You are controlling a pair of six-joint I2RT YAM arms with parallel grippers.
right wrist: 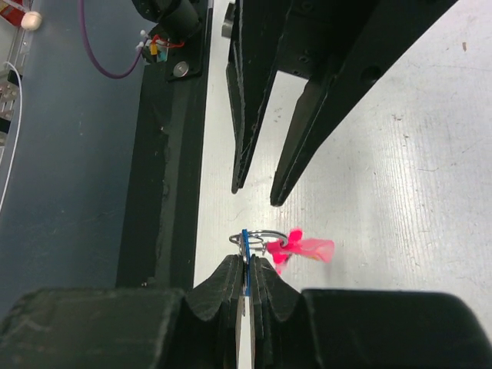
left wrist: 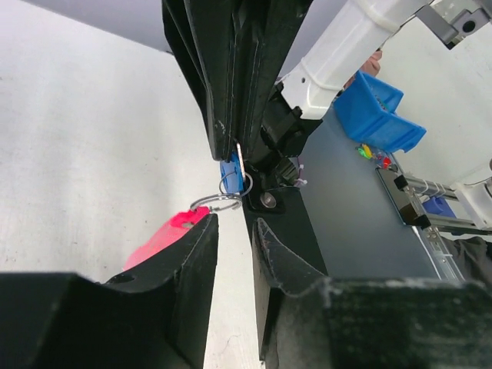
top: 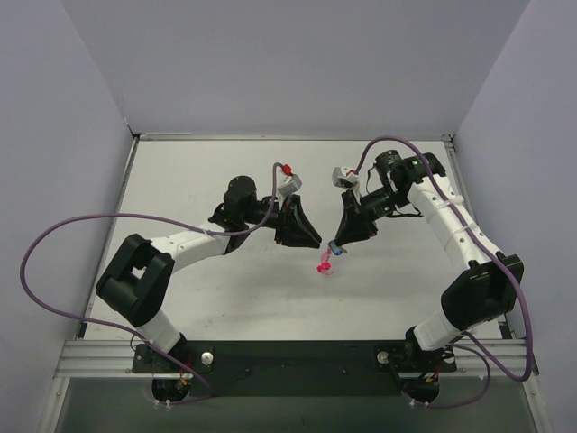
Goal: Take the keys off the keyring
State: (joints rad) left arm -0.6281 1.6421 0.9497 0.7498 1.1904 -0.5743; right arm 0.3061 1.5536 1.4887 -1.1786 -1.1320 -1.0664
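The right claw (right wrist: 247, 263) has two black, ridged fingers. They are squeezed tight on a tiny blue key (right wrist: 245, 244) with a flat plastic head. The key stands on its thin edge between the fingertips, over the middle of the table (top: 225, 171). The table is white and flat, with a slightly rough, speckled top.

A thin, shiny silver wire keyring (right wrist: 265, 237), round like a little hoop, goes through the blue head and sticks out sideways. Bright pink keys (right wrist: 304, 250) of smooth plastic hang from the far side of the hoop. I cannot tell how many there are, or if they touch the table.

The left claw (left wrist: 234, 224) has two black pointed fingers (left wrist: 196, 254). They stand apart with nothing between them. Their tips are just beside the hoop and the pink keys.
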